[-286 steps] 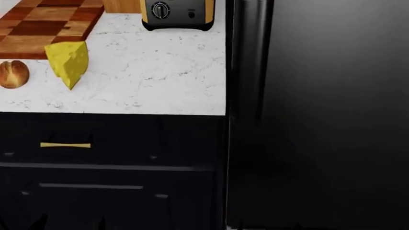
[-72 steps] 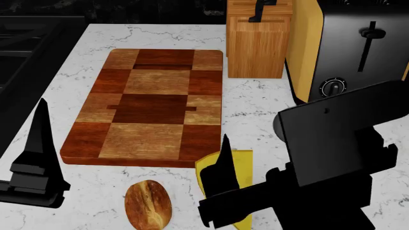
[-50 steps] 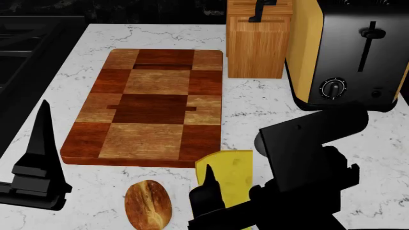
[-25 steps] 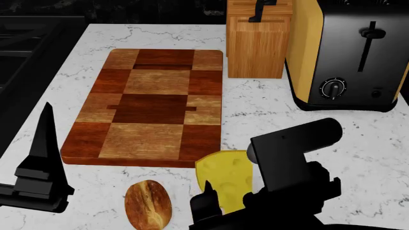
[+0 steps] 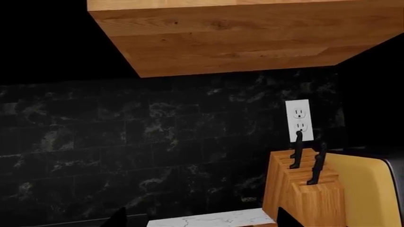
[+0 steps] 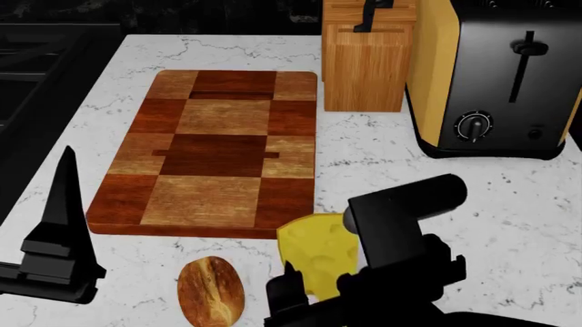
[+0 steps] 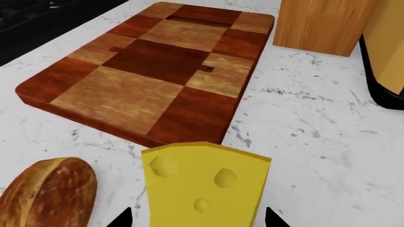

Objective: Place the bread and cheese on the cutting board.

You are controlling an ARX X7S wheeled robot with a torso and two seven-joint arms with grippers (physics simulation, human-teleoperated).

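The checkered cutting board [image 6: 218, 146] lies bare on the white counter. Just off its near right corner rests the yellow cheese [image 6: 314, 248], and the brown bread [image 6: 211, 291] lies beside it on the counter. In the right wrist view my right gripper [image 7: 197, 220] is open, one fingertip on each side of the cheese [image 7: 202, 182], with the bread [image 7: 47, 194] to one side and the board [image 7: 148, 71] beyond. My left gripper [image 6: 60, 204] hovers near the counter's left edge, pointing forward. It is open and empty in the left wrist view [image 5: 202, 220].
A light-wood knife block [image 6: 366, 58] and a black and yellow toaster [image 6: 495, 75] stand behind and right of the board. My right arm [image 6: 405, 259] covers the counter in front of the toaster. A black stove [image 6: 41, 61] borders the counter at left.
My right arm has swung down and left, bringing its open fingers around the cheese. The left gripper, bread, cheese and board have stayed in place.
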